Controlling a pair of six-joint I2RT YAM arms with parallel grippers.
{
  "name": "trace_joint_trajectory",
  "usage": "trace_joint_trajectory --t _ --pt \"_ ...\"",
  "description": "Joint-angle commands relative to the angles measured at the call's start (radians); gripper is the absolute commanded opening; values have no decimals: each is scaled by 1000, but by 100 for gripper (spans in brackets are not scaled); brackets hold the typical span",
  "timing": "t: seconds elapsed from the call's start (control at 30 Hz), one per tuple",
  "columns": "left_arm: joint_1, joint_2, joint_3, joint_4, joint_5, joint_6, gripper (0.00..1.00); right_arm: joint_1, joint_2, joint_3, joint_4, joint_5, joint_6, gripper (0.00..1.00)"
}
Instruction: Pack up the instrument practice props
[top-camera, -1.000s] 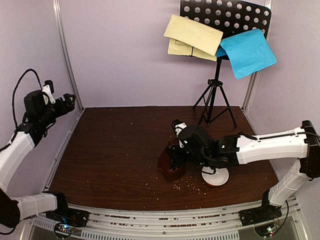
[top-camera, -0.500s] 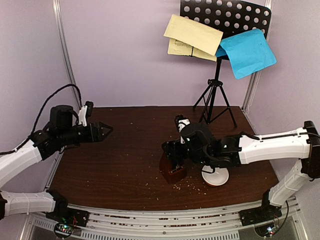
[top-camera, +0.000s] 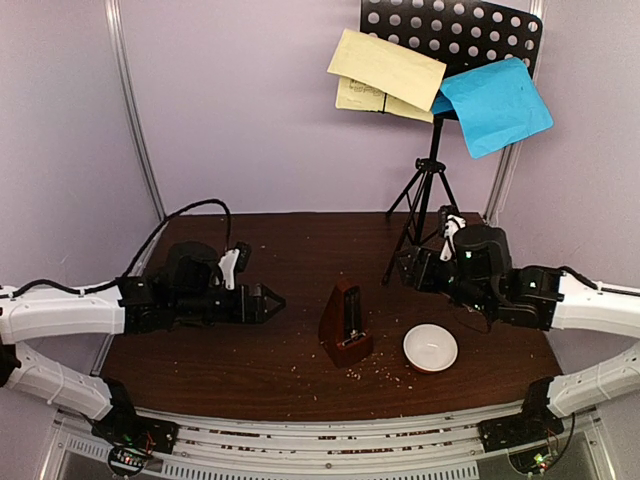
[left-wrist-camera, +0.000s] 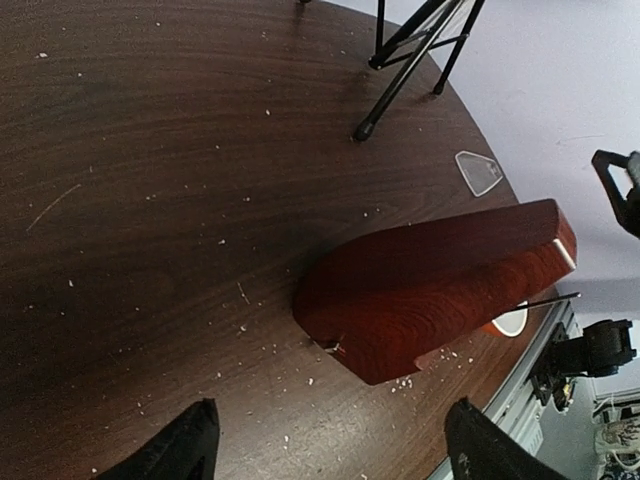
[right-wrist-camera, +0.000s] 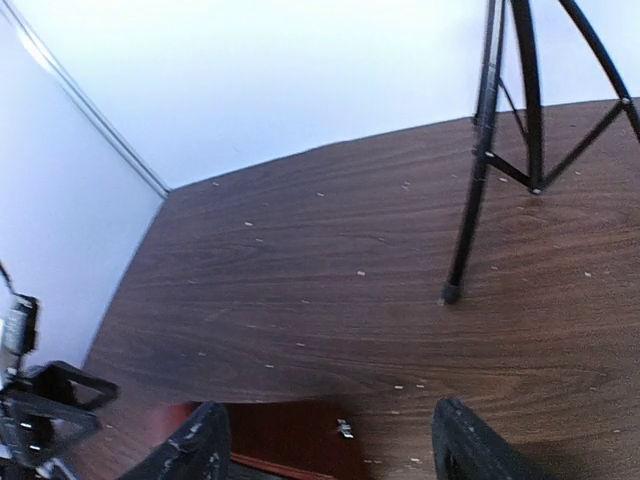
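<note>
Left hand (top-camera: 272, 300): fingers spread wide, nothing held, low over the tabletop (top-camera: 220, 350), aimed toward 3 o'clock. Metronome (top-camera: 345, 322) stands upright mid-tabletop, long axis vertical, straight ahead of that hand, near but apart. Right hand (top-camera: 408, 268): also wide open and empty, with the metronome at its 8 o'clock, slightly farther off. Judgement: the left arm is better lined up for the pick. Bowl (top-camera: 430, 348) sits near the metronome's 4 o'clock side; mind it. Stand (top-camera: 434, 140) at 1 o'clock, sheets (top-camera: 385, 68) on it.
</note>
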Motion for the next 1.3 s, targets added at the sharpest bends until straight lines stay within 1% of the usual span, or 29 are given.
trace_joint_trajectory --t 0.0,0.1,0.17,0.27,0.3,0.4,0.5,0.57,0.67,0.93,1.27 --pt "-1 -10 98 19 -113 57 85 -91 3 -61 -76 -131 70 64" --pt "1 -26 197 -82 -177 151 90 -105 59 -40 -79 -192 55 54" --pt "1 -25 255 -156 -210 195 93 -106 125 -25 -65 -230 44 47" --pt "2 -25 306 -239 -232 203 93 -107 213 -13 -43 -264 43 34" --pt "2 -29 304 -247 -226 189 93 -106 237 -13 -35 -269 49 32" --pt "2 -60 244 -198 -189 107 93 -106 286 -39 23 -314 70 29" --pt "2 -92 128 -28 -118 14 93 -104 323 -60 99 -367 92 26" --pt "1 -92 74 36 -88 -24 93 -104 354 -59 114 -383 99 24" --pt "2 -61 82 34 -71 -35 92 -101 394 -59 118 -387 106 20" --pt "0 -21 120 13 -63 -24 92 -67 417 -65 124 -379 107 18" --pt "1 -27 121 -5 -75 -31 91 41 445 -74 188 -433 183 18"
